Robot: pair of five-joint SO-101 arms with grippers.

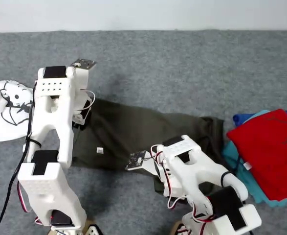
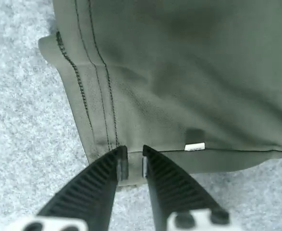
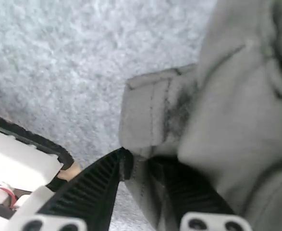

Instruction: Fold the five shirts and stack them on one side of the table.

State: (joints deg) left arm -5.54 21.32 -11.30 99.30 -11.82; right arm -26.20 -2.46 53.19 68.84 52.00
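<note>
High view: the olive shirt (image 1: 133, 132) lies mid-way along the tabletop (image 1: 182, 63), long axis running side to side, between a white shirt (image 1: 6, 110) and a red-topped stack (image 1: 270, 147). The wrist views add the grippers: left end effector (image 2: 131, 163) is shut but empty over it and right end effector (image 3: 138, 166) is part open around its edge.

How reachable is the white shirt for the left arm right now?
Easily: the white shirt lies close beside the left arm, nothing between, and its end effector is shut but empty over the olive shirt.
</note>
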